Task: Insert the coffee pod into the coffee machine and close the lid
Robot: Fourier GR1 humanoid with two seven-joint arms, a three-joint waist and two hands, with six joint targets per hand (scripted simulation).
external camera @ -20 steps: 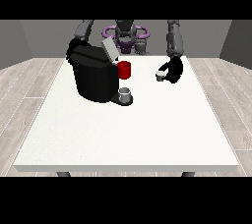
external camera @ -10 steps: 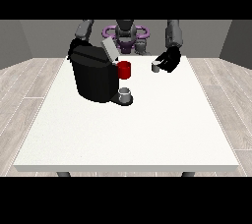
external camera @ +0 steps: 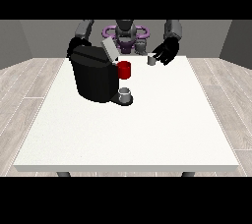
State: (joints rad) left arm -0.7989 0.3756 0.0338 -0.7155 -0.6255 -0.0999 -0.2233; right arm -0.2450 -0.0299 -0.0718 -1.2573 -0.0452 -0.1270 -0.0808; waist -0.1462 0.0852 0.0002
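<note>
Most of the task is left: the hand at the view's right (external camera: 166, 51) holds the small grey coffee pod (external camera: 152, 60) with curled fingers near the table's (external camera: 147, 129) far edge, beside the black coffee machine (external camera: 93, 73), whose lid (external camera: 109, 49) stands open.

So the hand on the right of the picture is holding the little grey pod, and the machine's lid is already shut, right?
Not quite. In the front view the lid is tilted open above the coffee machine. The hand at the view's right does hold the grey pod.
</note>
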